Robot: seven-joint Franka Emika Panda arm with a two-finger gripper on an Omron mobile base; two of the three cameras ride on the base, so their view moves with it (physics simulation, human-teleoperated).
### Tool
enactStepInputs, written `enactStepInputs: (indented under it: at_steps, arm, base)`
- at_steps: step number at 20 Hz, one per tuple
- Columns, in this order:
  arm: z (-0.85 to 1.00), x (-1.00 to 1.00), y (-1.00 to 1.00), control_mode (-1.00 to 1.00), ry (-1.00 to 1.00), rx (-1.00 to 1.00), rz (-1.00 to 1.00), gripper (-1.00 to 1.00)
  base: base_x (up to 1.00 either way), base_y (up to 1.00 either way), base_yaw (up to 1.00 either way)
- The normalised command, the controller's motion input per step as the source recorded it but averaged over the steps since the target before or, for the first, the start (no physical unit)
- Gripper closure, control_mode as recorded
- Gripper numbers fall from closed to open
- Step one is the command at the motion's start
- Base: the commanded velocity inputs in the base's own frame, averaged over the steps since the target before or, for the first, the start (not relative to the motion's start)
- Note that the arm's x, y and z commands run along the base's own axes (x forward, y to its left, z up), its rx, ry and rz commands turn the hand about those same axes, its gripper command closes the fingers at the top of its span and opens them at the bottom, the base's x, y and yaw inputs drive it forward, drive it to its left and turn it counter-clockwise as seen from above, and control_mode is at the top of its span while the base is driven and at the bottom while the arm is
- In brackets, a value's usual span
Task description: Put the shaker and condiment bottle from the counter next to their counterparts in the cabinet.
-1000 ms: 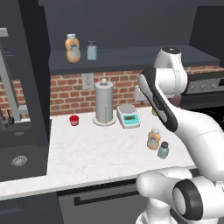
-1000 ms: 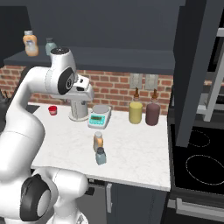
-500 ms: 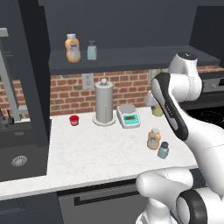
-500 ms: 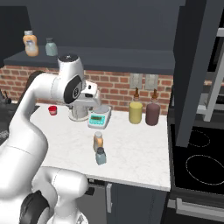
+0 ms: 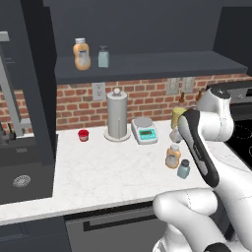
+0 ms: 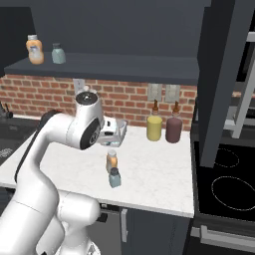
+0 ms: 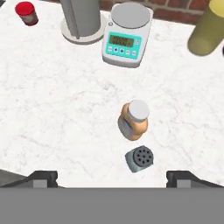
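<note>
On the white counter [image 7: 52, 109] stand the orange condiment bottle [image 7: 133, 120] [image 5: 173, 156] [image 6: 111, 161] and, close beside it, the small teal-grey shaker [image 7: 139, 159] [image 5: 183, 169] [image 6: 115, 178]. My gripper [image 7: 112, 177] hangs above them, open and holding nothing, with the shaker between and just ahead of its fingertips [image 7: 43, 177]. Their counterparts sit on the dark cabinet shelf [image 5: 147, 66] at its left end: an orange bottle [image 5: 81, 54] [image 6: 34, 49] and a teal shaker [image 5: 103, 56] [image 6: 58, 53].
A tall silver cylinder [image 5: 117, 115], a kitchen scale [image 7: 127, 35] and a small red cup [image 7: 25, 12] stand further back. A yellow-green bottle [image 6: 154, 125] and a maroon bottle [image 6: 174, 128] are by the brick wall. Sink [image 5: 19, 172] left, stove [image 6: 224, 184] right.
The arm has swung right and come down over the two counter bottles, and its jaws have spread a little wider. The bottles have not moved.
</note>
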Motion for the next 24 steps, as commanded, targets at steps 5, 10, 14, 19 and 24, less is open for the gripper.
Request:
enactStepInputs:
  at_steps: [5,10,14,19,24]
  arm:
    - [-0.24,0.00,-0.40,-1.00,-0.04,0.10,0.31,-1.00]
    - [-0.20,0.00,-0.47,-1.00,-0.03,0.12,0.33,-1.00]
    - [-0.15,0.00,-0.41,-1.00,-0.01,0.10,0.29,-1.00]
    - [-0.23,0.00,-0.29,-1.00,-0.03,0.04,0.21,-1.00]
    - [-0.21,0.02,-0.06,-1.00,-0.02,0.02,0.08,-1.00]
  base:
    - [0.00,0.00,0.00]
    - [0.00,0.00,0.00]
    - [0.00,0.00,0.00]
    - [0.00,0.00,0.00]
    - [0.00,0.00,0.00]
